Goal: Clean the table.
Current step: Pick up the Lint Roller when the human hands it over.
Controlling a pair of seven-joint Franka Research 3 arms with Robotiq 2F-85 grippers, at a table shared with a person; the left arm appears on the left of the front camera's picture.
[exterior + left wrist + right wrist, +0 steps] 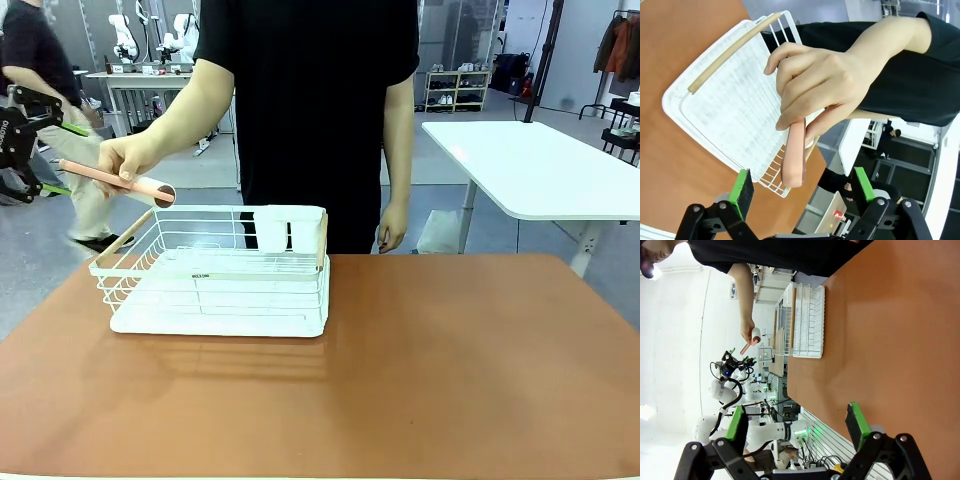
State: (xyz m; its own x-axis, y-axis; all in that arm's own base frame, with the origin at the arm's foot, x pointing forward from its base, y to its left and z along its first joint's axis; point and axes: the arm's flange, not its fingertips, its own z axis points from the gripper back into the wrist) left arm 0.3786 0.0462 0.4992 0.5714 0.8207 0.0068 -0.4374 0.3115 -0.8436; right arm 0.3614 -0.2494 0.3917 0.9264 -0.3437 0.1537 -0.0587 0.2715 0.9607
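One dish rack (220, 270) on one table (450, 370); above the rack's left corner one hand (127, 157) pinches one roller (92, 174); left gripper (802, 187) and right gripper (796, 422) both spread.

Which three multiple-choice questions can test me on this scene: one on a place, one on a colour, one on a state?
1. Where does the white dish rack stand?
A. On the white table
B. On the reddish-brown table, toward the robot's left
C. On the floor

2. What colour is the handle of the lint roller in the person's hand?
A. Pink
B. Blue
C. Black

3. How do the left gripper's jaws stand?
A. Shut on the handle
B. Open, not gripping the handle
C. Shut on nothing

Answers:
1 B: the front view shows the rack on the terracotta top, left of the middle.
2 A: the handle is pink in the front and left wrist views.
3 B: the green pads stand wide apart and do not touch the handle.
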